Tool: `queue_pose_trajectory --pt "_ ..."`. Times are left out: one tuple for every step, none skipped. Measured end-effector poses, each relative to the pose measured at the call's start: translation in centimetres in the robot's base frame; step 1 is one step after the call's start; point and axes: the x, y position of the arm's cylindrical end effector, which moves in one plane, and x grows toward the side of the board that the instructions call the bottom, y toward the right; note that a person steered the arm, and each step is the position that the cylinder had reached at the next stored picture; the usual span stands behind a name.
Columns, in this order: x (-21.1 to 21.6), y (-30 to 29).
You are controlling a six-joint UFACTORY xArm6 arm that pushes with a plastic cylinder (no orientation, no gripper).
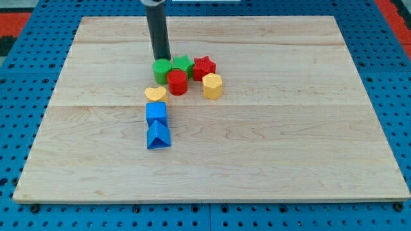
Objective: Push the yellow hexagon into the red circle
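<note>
The yellow hexagon point(212, 85) sits a little above the board's middle, just right of the red circle point(177, 82), with a small gap between them. The red circle touches a green circle point(161, 69) at its upper left and a green star point(182, 64) above it. A red star point(204, 66) lies just above the yellow hexagon. My tip point(162, 59) is at the top edge of the green circle, left of the green star. The rod rises out of the view's top.
A yellow heart point(155, 94) lies below and left of the red circle. Below it stand a blue cube point(156, 113) and a blue triangle point(158, 136) in a column. The wooden board point(289, 147) rests on a blue pegboard.
</note>
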Motion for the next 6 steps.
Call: queue_pose_trajectory --pt "2.0 1.5" --pt "-3.1 2.8" --pt "-6.4 4.7" --pt "-3.6 11.9" --pt "2.7 16.4" --pt "7.7 15.7"
